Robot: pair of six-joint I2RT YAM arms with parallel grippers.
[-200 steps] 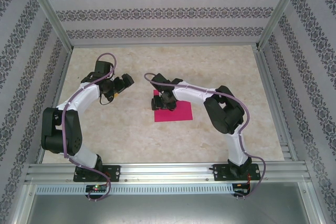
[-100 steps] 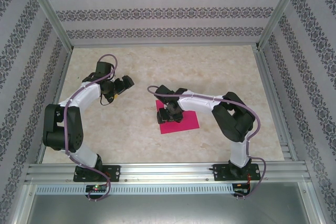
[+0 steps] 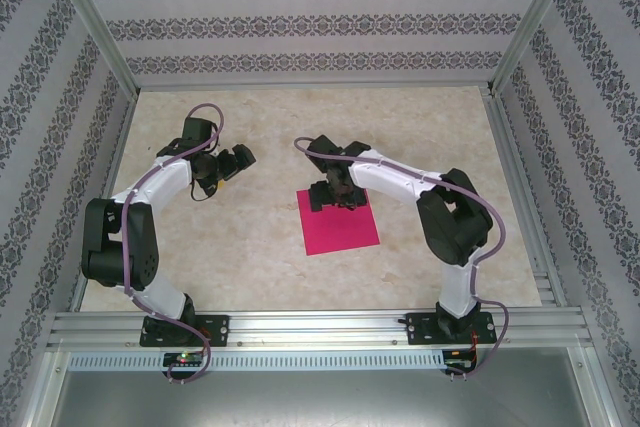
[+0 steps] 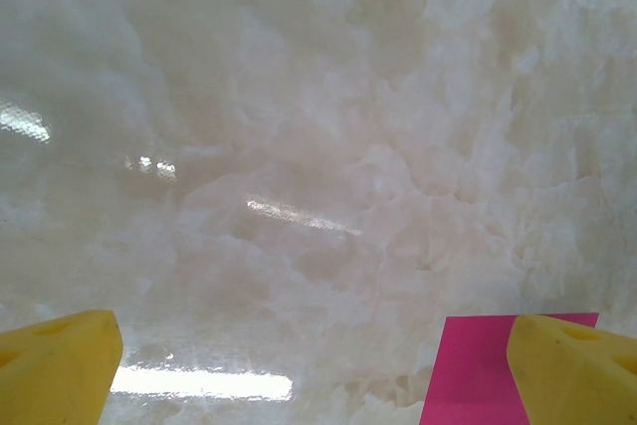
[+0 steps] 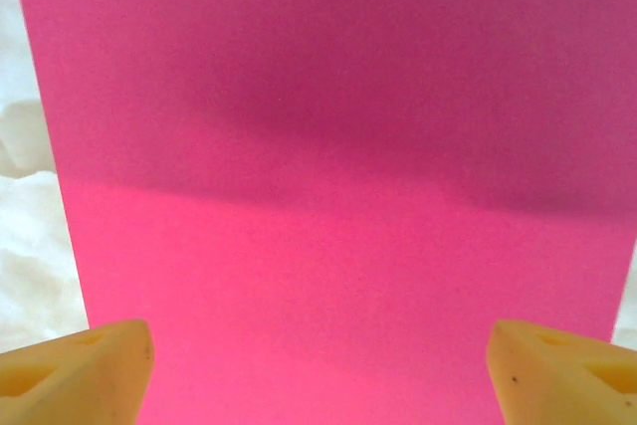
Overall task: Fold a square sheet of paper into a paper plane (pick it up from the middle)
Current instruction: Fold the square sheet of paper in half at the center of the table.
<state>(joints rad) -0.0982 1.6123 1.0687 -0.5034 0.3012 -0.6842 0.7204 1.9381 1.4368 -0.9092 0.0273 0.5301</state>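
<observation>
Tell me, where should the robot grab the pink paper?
Probably in the middle, coming straight down from above. The pink paper lies flat on the table, so no edge sticks up to pinch. The right end effector hangs open over it, nearest for that.

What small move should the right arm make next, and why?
Probably ease the right gripper toward the middle of the square sheet of paper and lower it to pinch there. Its jaws stand open above the sheet's far edge, the sheet lies flat and unfolded on the table, and the left gripper hangs open off to the side.
</observation>
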